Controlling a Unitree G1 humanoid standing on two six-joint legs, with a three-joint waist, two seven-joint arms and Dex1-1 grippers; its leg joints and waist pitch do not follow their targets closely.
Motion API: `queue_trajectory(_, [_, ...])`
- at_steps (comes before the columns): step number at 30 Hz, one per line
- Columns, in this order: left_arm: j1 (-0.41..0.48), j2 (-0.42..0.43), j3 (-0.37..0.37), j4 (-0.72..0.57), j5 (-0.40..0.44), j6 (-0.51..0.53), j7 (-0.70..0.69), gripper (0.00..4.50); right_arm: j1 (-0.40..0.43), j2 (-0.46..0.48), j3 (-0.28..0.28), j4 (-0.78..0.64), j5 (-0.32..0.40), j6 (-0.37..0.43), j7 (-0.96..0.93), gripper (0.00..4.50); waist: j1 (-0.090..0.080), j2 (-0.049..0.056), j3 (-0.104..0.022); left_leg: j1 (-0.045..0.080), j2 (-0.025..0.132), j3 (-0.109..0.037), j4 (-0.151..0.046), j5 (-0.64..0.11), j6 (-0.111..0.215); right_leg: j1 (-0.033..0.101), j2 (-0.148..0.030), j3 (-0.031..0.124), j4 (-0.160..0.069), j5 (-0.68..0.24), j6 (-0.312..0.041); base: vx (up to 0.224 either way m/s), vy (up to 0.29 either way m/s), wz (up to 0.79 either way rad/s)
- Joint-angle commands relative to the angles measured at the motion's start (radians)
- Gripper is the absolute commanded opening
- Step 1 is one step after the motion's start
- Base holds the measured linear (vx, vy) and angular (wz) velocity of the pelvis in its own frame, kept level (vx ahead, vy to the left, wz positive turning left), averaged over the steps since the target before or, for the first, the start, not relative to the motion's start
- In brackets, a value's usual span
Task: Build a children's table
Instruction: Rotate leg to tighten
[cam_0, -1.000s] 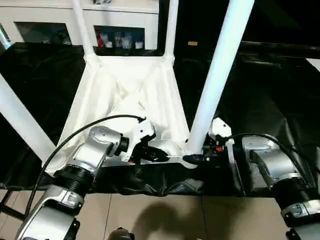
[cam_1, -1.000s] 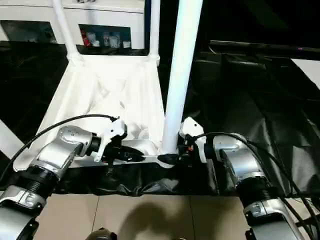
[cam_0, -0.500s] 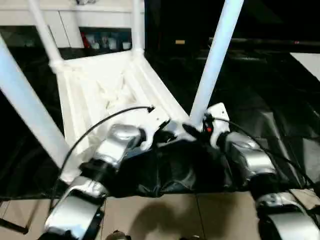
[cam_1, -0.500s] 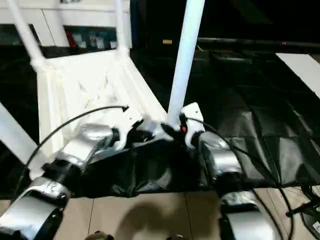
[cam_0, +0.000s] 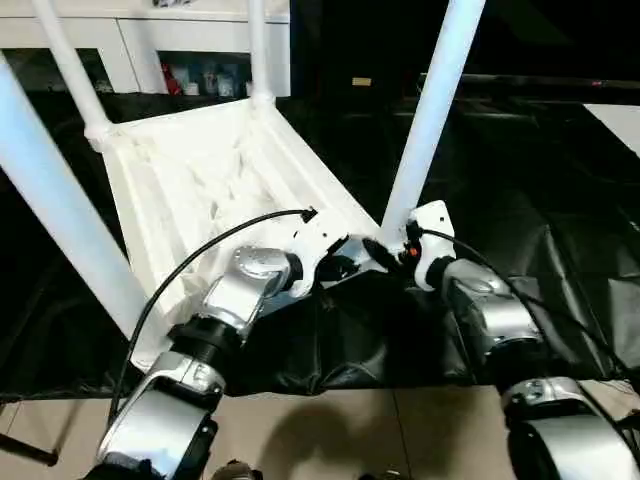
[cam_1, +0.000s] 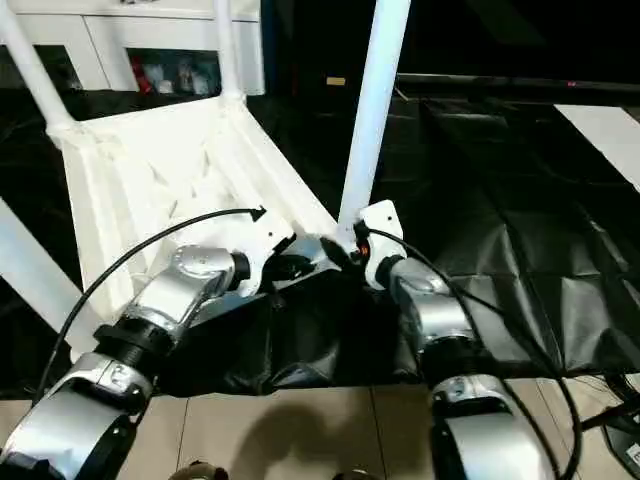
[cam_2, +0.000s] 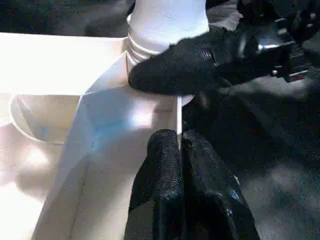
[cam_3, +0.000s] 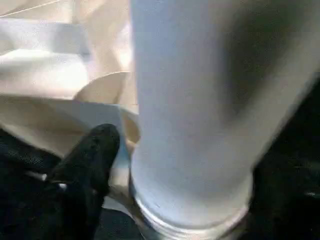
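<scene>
Lay upside down on a black sheet (cam_0: 520, 230) over the surface: the children's table (cam_0: 190, 190), white, rim upward, four legs raised from the corner sockets. Stood at the corner nearest the end effectors: the near right leg (cam_0: 432, 110), seated in its socket, threaded collar visible in the left wrist view. Rose at the far corners: two thinner-looking legs (cam_0: 66, 68); loomed large at the picture's left: the fourth leg (cam_0: 60, 200).

Behind the table, across the room: a white cabinet (cam_0: 150, 40) with small coloured items behind its glass. Below the sheet's front edge: beige floor tiles (cam_0: 330, 430). Trailed over the left forearm: a black cable (cam_0: 200, 270).

Left end effector (cam_2: 179, 150) pressed together on the table's thin raised rim, close beside the socket. Right end effector (cam_2: 195, 67) wrapped against the base of the near right leg, one black finger (cam_3: 92, 155) lying beside the collar; whether clamped or merely resting, cannot tell.

Compared with a second ago: table turned counter-clockwise on the sheet, its near right corner swung farther from the robot, the far legs shifted to the picture's left. Both end effectors kept at that same corner, forearms reached further forward. Head view tilted as well.
</scene>
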Motion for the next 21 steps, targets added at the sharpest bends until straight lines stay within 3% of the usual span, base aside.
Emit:
queue_trajectory(1, [0.014, -0.004, -0.031, -0.067, -0.066, -0.048, -0.119, 0.00, 0.018, -0.030, 0.098, -0.075, -0.007, -0.038, 0.191, 3.83, 0.008, -0.010, -0.077, 0.015, 0.025, -0.013, -0.057, -0.168, 0.066, 0.062, -0.065, 0.039, -0.068, -0.137, -0.244, 0.000, 0.000, 0.00])
queue_trajectory(7, [0.039, 0.059, -0.035, -0.104, -0.112, -0.066, -0.275, 0.00, 0.049, -0.113, 0.133, -0.117, 0.016, -0.047, 0.393, 3.83, 0.018, -0.008, -0.073, 0.016, 0.030, -0.013, -0.060, -0.212, 0.056, 0.055, -0.066, 0.040, -0.071, -0.209, -0.230, 0.000, 0.000, 0.00])
queue_trajectory(15, [0.071, 0.119, -0.050, -0.184, -0.166, -0.020, -0.454, 0.00, 0.095, -0.188, 0.178, -0.209, 0.077, 0.007, 0.627, 3.83, 0.035, -0.008, -0.074, 0.017, 0.033, -0.011, -0.059, -0.196, 0.064, 0.052, -0.065, 0.041, -0.066, -0.197, -0.233, 0.000, 0.000, 0.00])
queue_trajectory(21, [0.078, 0.155, -0.064, -0.204, -0.182, 0.006, -0.531, 0.00, 0.111, -0.212, 0.200, -0.244, 0.076, 0.035, 0.700, 3.33, 0.044, -0.008, -0.074, 0.018, 0.033, -0.013, -0.061, -0.201, 0.053, 0.050, -0.067, 0.040, -0.069, -0.234, -0.220, 0.000, 0.000, 0.00])
